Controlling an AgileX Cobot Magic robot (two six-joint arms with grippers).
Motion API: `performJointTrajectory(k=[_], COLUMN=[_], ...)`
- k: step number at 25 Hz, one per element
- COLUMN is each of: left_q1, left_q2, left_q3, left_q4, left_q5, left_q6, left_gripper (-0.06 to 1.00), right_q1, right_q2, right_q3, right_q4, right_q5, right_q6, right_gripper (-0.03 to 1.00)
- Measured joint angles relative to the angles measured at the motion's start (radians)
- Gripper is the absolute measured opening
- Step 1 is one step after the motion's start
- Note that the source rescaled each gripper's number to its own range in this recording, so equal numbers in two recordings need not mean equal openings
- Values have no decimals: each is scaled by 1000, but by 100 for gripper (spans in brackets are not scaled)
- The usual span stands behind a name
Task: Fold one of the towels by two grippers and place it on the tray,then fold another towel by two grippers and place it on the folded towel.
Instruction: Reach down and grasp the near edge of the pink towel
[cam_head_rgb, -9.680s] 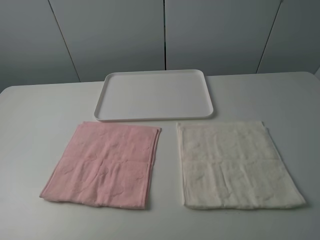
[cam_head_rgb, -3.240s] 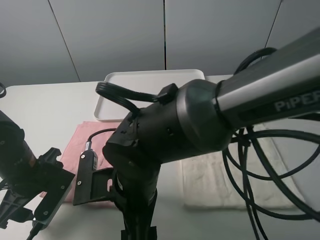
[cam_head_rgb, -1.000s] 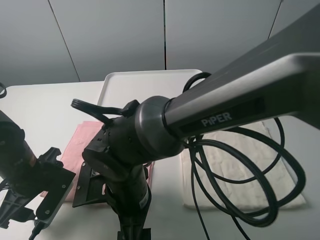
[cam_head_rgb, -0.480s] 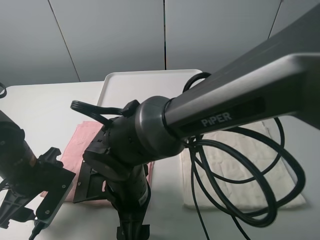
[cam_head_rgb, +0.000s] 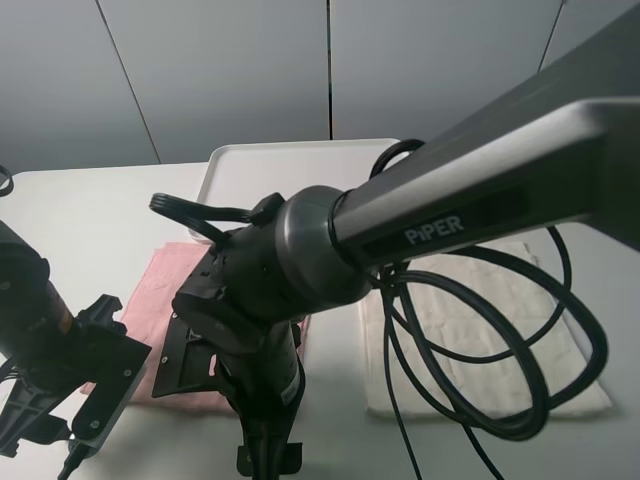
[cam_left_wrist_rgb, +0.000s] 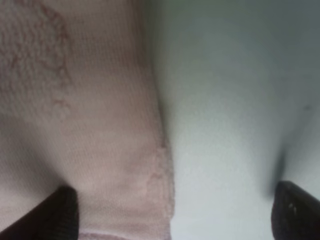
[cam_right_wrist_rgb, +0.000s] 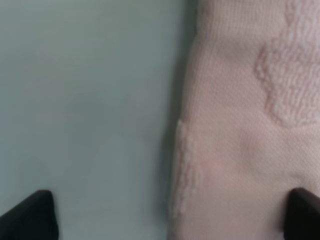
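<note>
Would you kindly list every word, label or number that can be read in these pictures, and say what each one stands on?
"PiPER": pale letters on the grey right arm, which reaches across the high view.
Nothing else can be read. The pink towel, the white towel and the tray show no writing, and both wrist views show only pink cloth and bare table.
</note>
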Motion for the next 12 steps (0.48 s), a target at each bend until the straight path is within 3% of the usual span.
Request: performJointTrajectory(k=[4, 7, 12], left_q1=[0, 0, 0], left_q2=[0, 0, 0], left_q3=[0, 0, 0], left_q4=[0, 0, 0], left_q5=[-1, -1, -1], left_q6=[0, 0, 0], left_gripper=[100, 100, 100], right_q1=[-2, -2, -2], right_q2=[15, 19, 20], right_q3=[-2, -10, -10], right_q4=[4, 1, -4], right_q5=[3, 13, 3], right_q6=[0, 0, 0], right_gripper=[96, 88, 55])
